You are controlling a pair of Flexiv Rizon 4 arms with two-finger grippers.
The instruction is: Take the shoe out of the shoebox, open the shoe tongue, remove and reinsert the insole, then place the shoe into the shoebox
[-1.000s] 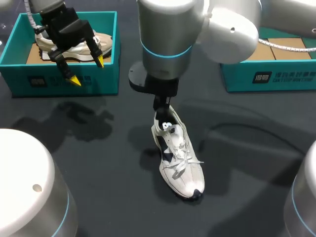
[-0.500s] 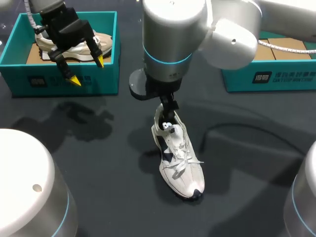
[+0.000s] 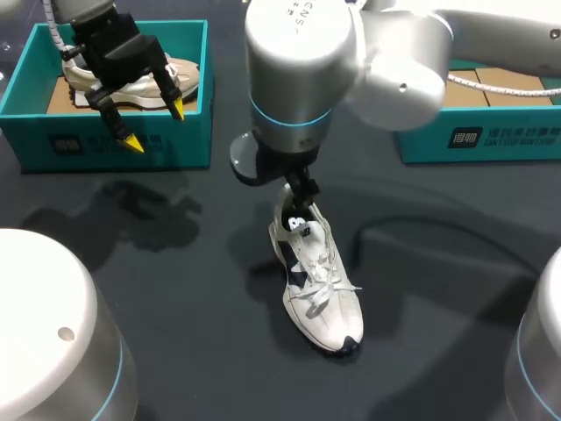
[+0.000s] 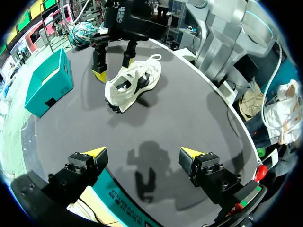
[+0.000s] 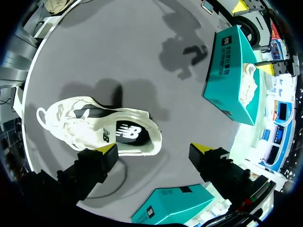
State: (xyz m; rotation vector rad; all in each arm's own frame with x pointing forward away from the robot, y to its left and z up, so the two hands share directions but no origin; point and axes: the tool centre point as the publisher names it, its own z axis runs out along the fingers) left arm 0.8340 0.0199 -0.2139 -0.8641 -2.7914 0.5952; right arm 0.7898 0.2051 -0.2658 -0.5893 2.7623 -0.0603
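From the head view, the white shoe (image 3: pixel 317 272) stands out of its box on the middle of the dark surface (image 3: pixel 175 307), with its laces up and its toe toward the near edge. The right arm comes in from the right. Only one dark finger of the right fingers (image 3: pixel 301 187) shows here, down at the shoe's heel collar, so their spread cannot be read from this view. The left fingers (image 3: pixel 178 107) hang apart, holding nothing, over the front wall of the left shoebox (image 3: pixel 53 145) at the far left corner. That box holds a beige shoe (image 3: pixel 180 74). The right shoebox (image 3: pixel 473 136) sits at the far right edge, with brown card showing inside.

The left wrist view shows what the head view hides. The right fingers (image 4: pixel 98 74) are apart, with one yellow tip outside and just beside the heel and the other finger down behind the collar. Whether that second finger is inside the shoe cannot be told. The left fingers (image 4: pixel 94 153) are wide apart over the teal rim (image 4: pixel 118 210) of the left shoebox.

The right wrist view looks down into the white shoe's (image 5: pixel 94 120) dark opening. One tip of the right fingers (image 5: pixel 108 150) is beside the shoe's side wall and the other stands clear past the heel. They are not clamped on the shoe.

In all there are two shoes, two shoeboxes and two pairs of fingers.
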